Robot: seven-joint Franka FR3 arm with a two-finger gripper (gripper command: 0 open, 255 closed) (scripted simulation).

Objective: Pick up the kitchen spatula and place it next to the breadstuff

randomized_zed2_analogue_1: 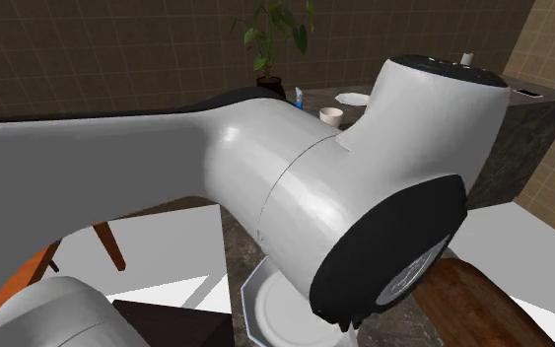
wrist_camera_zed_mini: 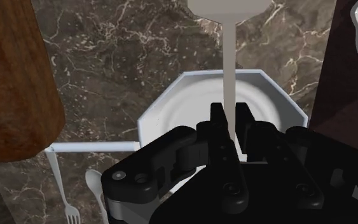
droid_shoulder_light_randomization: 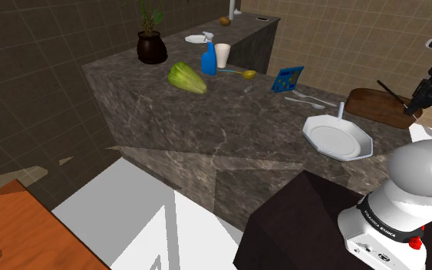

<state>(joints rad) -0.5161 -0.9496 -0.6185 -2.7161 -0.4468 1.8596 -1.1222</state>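
Jaws are clamped on the thin stem of the white kitchen spatula (wrist_camera_zed_mini: 229,70), with one black finger (wrist_camera_zed_mini: 217,124) tight against each side of it. The spatula's broad blade reaches out past the fingertips.

Directly beneath the jaws, an eight-sided white pan (wrist_camera_zed_mini: 171,108) sits on the dark marbled surface (wrist_camera_zed_mini: 120,44). To one side of the jaws, a pale straight handle (wrist_camera_zed_mini: 91,147) is joined to the pan's rim and points toward a brown wooden board (wrist_camera_zed_mini: 12,83). A fork (wrist_camera_zed_mini: 61,184) lies just beside that handle. On the opposite side of the jaws stands the robot's dark stand (wrist_camera_zed_mini: 346,95).

In the shoulder view the jaws hang high, above the end of the board, with the pan lower down and apart from them. A small brown lump, seemingly the breadstuff (droid_shoulder_light_randomization: 225,21), lies well apart from the jaws on the far raised stretch of the surface. Between it and the jaws are a blue spray bottle (droid_shoulder_light_randomization: 208,60), a white cup (droid_shoulder_light_randomization: 222,55) and a green vegetable (droid_shoulder_light_randomization: 187,77).
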